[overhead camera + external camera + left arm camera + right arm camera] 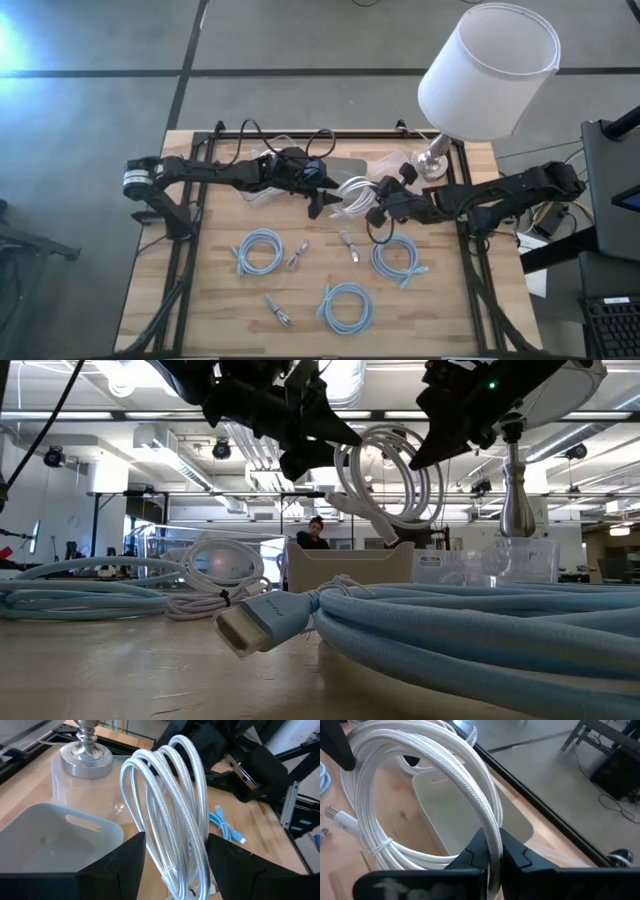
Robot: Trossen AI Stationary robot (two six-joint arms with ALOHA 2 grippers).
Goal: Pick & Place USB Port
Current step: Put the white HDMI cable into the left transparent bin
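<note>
A coil of white USB cable (pixel 352 195) hangs in the air between my two grippers, above a white bin (pixel 50 835). In the low view the coil (pixel 390 480) stands upright, its plug end (pixel 385 540) lowest, just over the bin's rim (pixel 350 550). My right gripper (pixel 492 857) is shut on one of the coil's strands. My left gripper (pixel 175 870) is open, one finger on either side of the coil's lower part (pixel 172 820); whether they touch it I cannot tell. My right gripper pinches a single strand of the white coil (pixel 492 827) between its two fingers, at one spot on the loop's rim. The fingers lie across the strand. The coil is lifted clear of the table and the bin and reaches away from the fingers, its tied part (pixel 382 847) at the far side.
A lamp with a white shade (pixel 490 70) stands on its metal base (pixel 432 165) at the far right, beside a clear tray (pixel 100 795). Three light blue cable coils (pixel 258 250) (pixel 395 260) (pixel 347 305) and small connectors (pixel 297 253) lie on the near half of the table.
</note>
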